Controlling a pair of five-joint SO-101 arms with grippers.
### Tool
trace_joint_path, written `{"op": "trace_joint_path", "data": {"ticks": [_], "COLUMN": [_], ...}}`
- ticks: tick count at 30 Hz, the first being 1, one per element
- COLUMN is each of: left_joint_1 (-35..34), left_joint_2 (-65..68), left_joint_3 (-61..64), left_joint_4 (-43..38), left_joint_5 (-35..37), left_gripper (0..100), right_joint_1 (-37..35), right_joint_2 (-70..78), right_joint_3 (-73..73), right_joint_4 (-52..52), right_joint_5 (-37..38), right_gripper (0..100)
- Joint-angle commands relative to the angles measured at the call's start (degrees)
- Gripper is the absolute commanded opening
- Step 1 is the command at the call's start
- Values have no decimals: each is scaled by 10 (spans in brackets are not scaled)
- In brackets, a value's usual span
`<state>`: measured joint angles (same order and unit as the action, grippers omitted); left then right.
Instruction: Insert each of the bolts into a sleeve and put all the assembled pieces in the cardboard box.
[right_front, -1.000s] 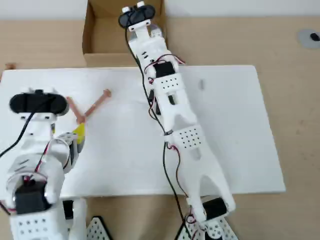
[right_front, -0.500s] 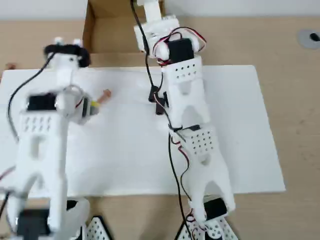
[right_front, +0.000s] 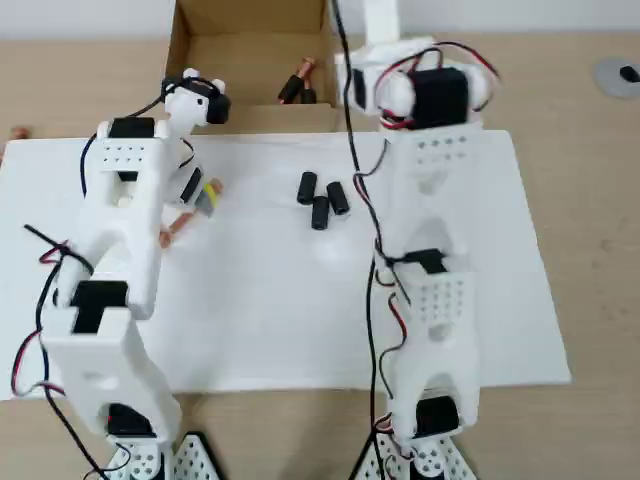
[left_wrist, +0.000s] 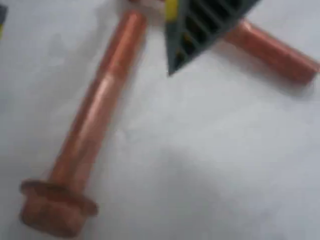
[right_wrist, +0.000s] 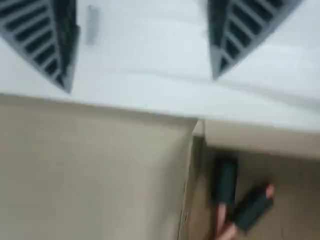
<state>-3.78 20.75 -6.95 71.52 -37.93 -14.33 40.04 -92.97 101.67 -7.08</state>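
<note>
**Copper bolts (left_wrist: 95, 130) met beneath the left gripper (right_front: 198, 192)**

Both lay on the white board (right_front: 250, 300), shafts converging under the left gripper, whose jaws stood apart and held nothing. Closing there risked pinching both bolts, or nudging a round shaft so that it rolled clear. Three black sleeves (right_front: 321, 198) lay unfilled nearby. The right gripper (right_wrist: 142, 50) hung spread and empty by the cardboard box (right_front: 185, 60), which held finished pieces (right_front: 298, 85).

A copper bolt (left_wrist: 95, 125) with a flanged head lies flat on the white board (right_front: 250, 320). A second bolt (left_wrist: 270, 50) lies angled beside it. Three black sleeves (right_front: 320, 198) lie clustered mid-board. Two assembled pieces (right_front: 298, 85) lie in the open box (right_front: 180, 70).
</note>
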Motion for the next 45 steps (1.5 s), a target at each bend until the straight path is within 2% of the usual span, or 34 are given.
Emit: {"op": "trace_joint_path", "data": {"ticks": [1, 5, 14, 16, 19, 25, 30, 35, 39, 42, 45], "left_joint_1": [-1, -4, 1, 1, 1, 1, 2, 20, 47, 62, 66], "left_joint_2": [20, 67, 145, 145, 145, 109, -1, -179, -355, -500, -633], "left_joint_3": [-55, -64, -58, -58, -58, -67, -62, -33, 71, 160, 249], "left_joint_4": [-1, -1, 31, 32, 33, 64, 69, 122, 120, 117, 117], "left_joint_5": [-41, -67, -72, -72, -68, -58, -55, -39, -36, -26, -25], "left_gripper": [243, 240, 237, 191, 19, 13, 13, 14, 15, 14, 13], "right_joint_1": [9, 10, 7, 7, 7, 7, -2, -68, -118, -124, -124], "right_joint_2": [-89, -136, -179, -180, -180, -178, -180, -182, -196, -220, -241], "right_joint_3": [-25, -24, -22, -22, -22, -22, -22, -21, 35, 116, 208], "right_joint_4": [8, 8, 8, 8, 8, 8, 9, 10, 11, 9, 9], "right_joint_5": [-5, -4, -4, -4, -4, -4, -4, -5, -19, -74, -94], "right_gripper": [215, 214, 214, 214, 214, 214, 214, 214, 214, 214, 214]}}
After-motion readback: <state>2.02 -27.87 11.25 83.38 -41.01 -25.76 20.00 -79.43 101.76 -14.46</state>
